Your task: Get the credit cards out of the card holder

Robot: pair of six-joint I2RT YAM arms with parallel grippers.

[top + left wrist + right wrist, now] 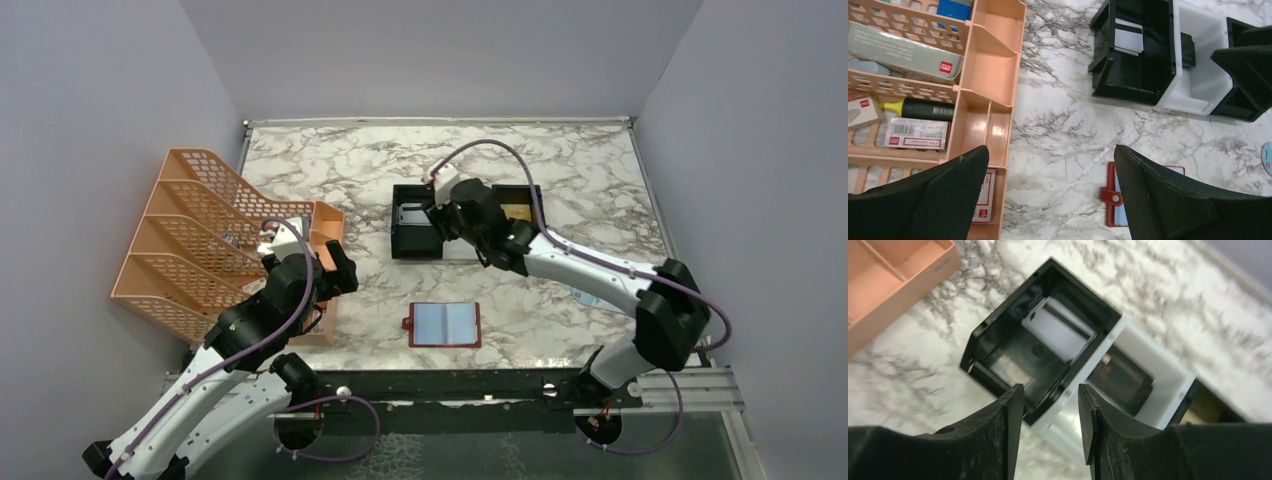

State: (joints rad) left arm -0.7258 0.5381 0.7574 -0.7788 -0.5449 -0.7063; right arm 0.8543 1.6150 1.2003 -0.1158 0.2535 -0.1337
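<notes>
The dark-red card holder [445, 324] lies open and flat on the marble near the front, its two pale blue panels facing up; its snap tab [1111, 197] peeks out beside my left finger. The credit cards lie in the black-and-white tray [415, 246]: a silvery-white one [1058, 332] in the left black compartment, a black one [1120, 377] in the white middle, a gold one [1205, 410] at the right. My right gripper [1050, 392] hovers above the tray, open, nothing between its fingers. My left gripper [1050, 155] hangs wide open over bare marble, left of the holder.
An orange mesh desk organizer [200, 240] with boxes and a highlighter [923, 109] fills the left side, right by my left gripper. The edge of a light-blue packet [1267, 157] shows at the right. Grey walls enclose the table on three sides.
</notes>
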